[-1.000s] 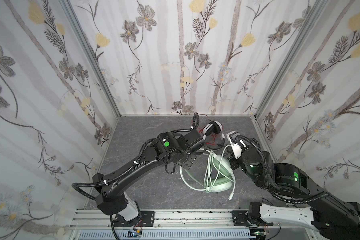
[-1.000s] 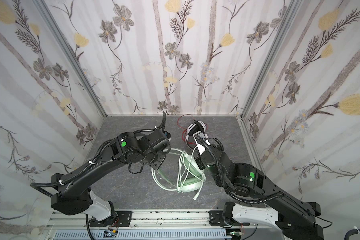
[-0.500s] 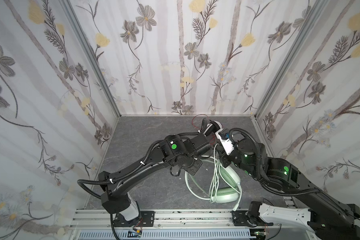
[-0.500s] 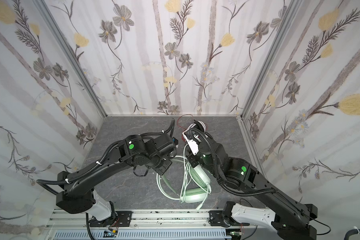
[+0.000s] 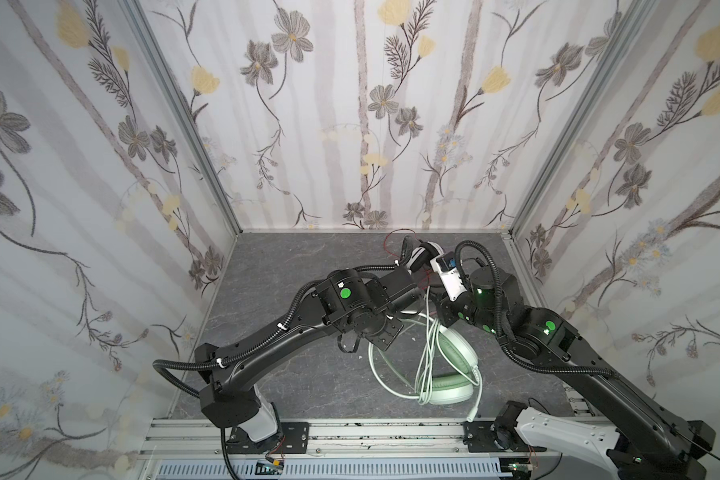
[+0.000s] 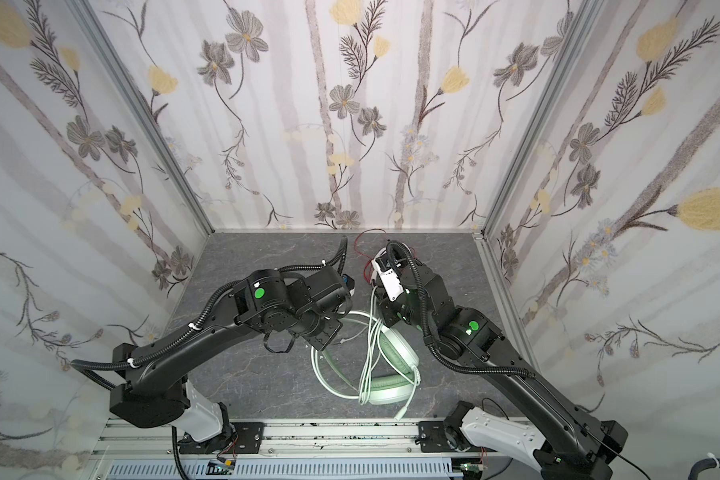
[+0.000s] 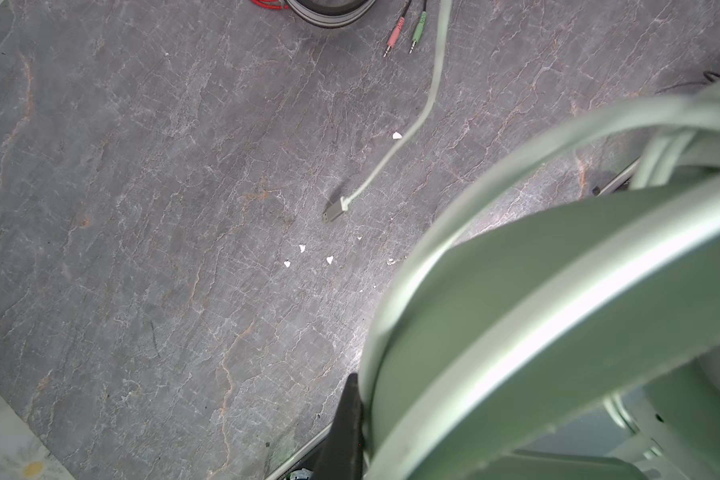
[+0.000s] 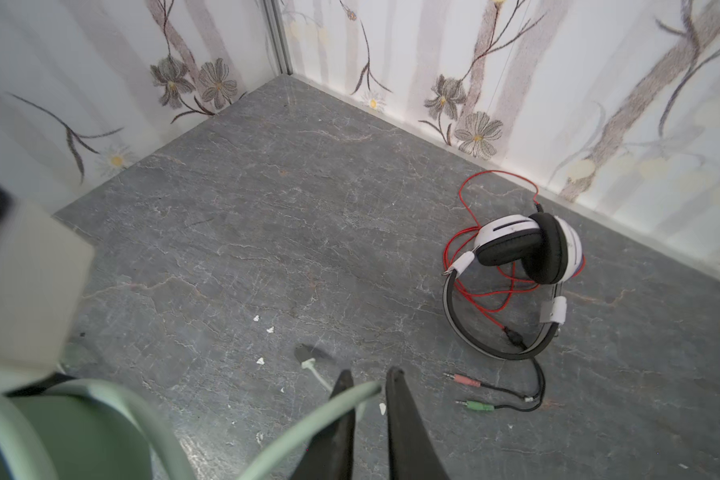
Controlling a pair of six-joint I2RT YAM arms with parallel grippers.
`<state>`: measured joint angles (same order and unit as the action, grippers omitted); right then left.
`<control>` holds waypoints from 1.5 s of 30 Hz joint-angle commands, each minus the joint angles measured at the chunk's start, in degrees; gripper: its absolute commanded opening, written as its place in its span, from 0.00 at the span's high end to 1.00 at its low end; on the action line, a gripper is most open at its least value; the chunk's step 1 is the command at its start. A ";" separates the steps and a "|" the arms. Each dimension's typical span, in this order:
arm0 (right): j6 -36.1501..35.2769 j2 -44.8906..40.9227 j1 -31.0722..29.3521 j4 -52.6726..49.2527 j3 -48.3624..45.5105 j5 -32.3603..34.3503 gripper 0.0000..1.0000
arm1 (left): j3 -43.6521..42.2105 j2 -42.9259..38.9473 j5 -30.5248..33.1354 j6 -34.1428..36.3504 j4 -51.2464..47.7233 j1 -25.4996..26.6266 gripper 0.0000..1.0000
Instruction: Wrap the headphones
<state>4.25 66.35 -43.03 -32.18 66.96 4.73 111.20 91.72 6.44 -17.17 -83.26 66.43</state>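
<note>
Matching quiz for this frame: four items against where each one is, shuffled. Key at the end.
Items
1. mint-green headset
2. white-and-black headset
3. pale green cord
4. pink and green jack plugs

Places
a. near the back wall
b. lying on the table, on a black lead
c. between the right gripper fingers
d. near the front rail

Pairs: 1-d, 2-a, 3-c, 4-b

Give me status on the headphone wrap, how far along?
Done: several loops of the pale green cord lie over the band of the mint-green headset. In hand: left gripper seems shut on that band, right gripper pinches the cord. To do: the cord's plug end lies loose on the table; the white-and-black headset has its red cord sprawled, unwrapped.
</note>
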 commanded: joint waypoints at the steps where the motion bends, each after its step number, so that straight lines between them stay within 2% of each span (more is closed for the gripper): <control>1: 1.92 -0.85 3.80 6.90 -2.36 -8.90 0.82 | -0.51 -1.49 -1.47 -1.39 2.71 0.17 1.00; 6: 4.33 -0.09 10.73 10.19 -6.29 -19.87 0.71 | 0.54 -2.64 -2.54 -1.11 3.81 0.24 1.00; 9: 6.69 0.51 13.90 12.32 -9.24 -25.88 0.58 | 1.58 -3.27 -3.48 -1.20 3.99 0.23 1.00; 12: 8.79 1.23 15.99 14.00 -11.88 -29.96 0.48 | 2.99 -3.91 -4.06 -1.55 3.90 0.24 1.00; 16: 10.61 1.01 17.39 15.84 -15.03 -31.95 0.43 | 6.27 -4.36 -3.66 -1.86 3.00 0.19 1.00; 26: 13.55 -4.46 21.40 19.26 -23.61 -32.99 0.42 | 17.64 -1.44 2.24 -3.57 -2.68 -0.44 1.00; 30: 13.84 -8.67 21.50 21.41 -30.39 -31.95 0.42 | 21.46 -0.50 3.36 -5.53 -3.79 -1.44 1.00; 38: 15.38 -14.36 21.41 26.99 -39.87 -37.29 0.40 | 24.49 0.50 2.62 -6.19 -4.12 -1.97 1.00; 45: 18.90 -16.51 21.32 28.85 -45.02 -36.12 0.37 | 26.59 1.88 2.79 -5.77 -4.44 -2.18 1.00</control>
<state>20.64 50.00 -21.63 -7.03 23.18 -30.98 136.22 93.01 9.41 -21.43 -89.52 64.42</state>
